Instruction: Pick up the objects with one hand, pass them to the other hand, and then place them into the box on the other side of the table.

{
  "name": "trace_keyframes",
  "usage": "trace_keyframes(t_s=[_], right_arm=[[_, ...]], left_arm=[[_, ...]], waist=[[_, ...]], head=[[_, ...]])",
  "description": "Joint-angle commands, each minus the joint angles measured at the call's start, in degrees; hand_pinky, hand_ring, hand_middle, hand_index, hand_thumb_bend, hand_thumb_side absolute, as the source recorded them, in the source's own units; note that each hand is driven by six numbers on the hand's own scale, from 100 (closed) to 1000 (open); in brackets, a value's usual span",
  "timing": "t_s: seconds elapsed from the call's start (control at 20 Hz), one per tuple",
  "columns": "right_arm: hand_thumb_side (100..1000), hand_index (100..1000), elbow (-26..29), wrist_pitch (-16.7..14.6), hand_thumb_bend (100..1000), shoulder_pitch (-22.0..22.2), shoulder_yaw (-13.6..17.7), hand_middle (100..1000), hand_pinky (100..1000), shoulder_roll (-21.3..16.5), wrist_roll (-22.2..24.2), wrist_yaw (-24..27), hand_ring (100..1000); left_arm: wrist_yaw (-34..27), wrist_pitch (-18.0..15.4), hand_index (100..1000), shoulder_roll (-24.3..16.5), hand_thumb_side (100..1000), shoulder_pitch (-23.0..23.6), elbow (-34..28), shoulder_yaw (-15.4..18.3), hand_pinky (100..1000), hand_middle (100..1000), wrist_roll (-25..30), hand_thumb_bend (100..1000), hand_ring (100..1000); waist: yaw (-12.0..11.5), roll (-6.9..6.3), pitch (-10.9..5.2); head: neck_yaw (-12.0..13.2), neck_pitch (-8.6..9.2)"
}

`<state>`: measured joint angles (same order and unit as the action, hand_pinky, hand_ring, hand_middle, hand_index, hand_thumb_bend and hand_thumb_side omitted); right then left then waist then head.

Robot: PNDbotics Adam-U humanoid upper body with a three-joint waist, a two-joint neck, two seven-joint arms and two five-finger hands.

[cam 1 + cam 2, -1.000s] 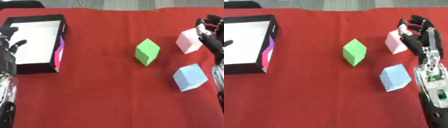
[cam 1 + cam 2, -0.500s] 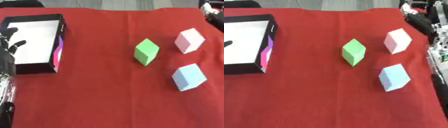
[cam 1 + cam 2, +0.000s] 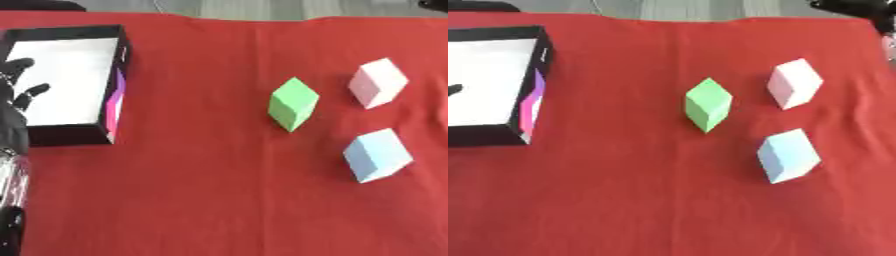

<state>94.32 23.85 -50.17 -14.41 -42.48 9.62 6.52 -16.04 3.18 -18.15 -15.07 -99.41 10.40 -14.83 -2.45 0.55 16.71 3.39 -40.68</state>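
Nothing picked yet. Green block (image 3: 292, 103), pink block (image 3: 378, 82), blue block (image 3: 376, 155) on red worktop (image 3: 210, 180), right side. Box (image 3: 61, 82) far left. My left hand (image 3: 13, 107) relaxed, empty, beside box. My right hand partly in view at far right corner. Should approach pink block from above, fingers spread wide, avoid nudging neighbours.

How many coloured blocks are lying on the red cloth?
3: green block in the middle, pink block to its right and farther back, light blue block nearer, below the pink one. None seems hidden.
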Motion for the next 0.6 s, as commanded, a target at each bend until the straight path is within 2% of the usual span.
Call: trace_keyframes(t_s=[0.05, 0.3, 0.6], right_arm=[[427, 871, 1.28, 1.04, 376, -2.09, -1.48, 836, 810, -5.72, 6.43, 1.33, 853], [424, 880, 4.88, 1.14, 427, -1.17, -2.92, 849, 832, -11.67, 15.74, 2.11, 861], [414, 888, 9.37, 0.85, 460, 2.64, -2.16, 860, 848, -16.06, 21.14, 1.87, 870]], left_arm=[[0.23, 0.07, 657, -1.89, 847, -0.17, -0.75, 0.40, 724, 711, 0.04, 258, 993], [0.34, 0.11, 657, -2.26, 849, 0.10, -0.73, 0.41, 724, 711, 0.05, 257, 994], [0.33, 0.13, 657, -2.60, 849, 0.27, -0.69, 0.41, 724, 711, 0.06, 256, 995]], waist=[[0.07, 0.87, -2.01], [0.27, 1.33, -1.94], [0.44, 1.60, -2.00]], head=[[0.00, 0.11], [-0.56, 0.92], [-2.99, 3.07]])
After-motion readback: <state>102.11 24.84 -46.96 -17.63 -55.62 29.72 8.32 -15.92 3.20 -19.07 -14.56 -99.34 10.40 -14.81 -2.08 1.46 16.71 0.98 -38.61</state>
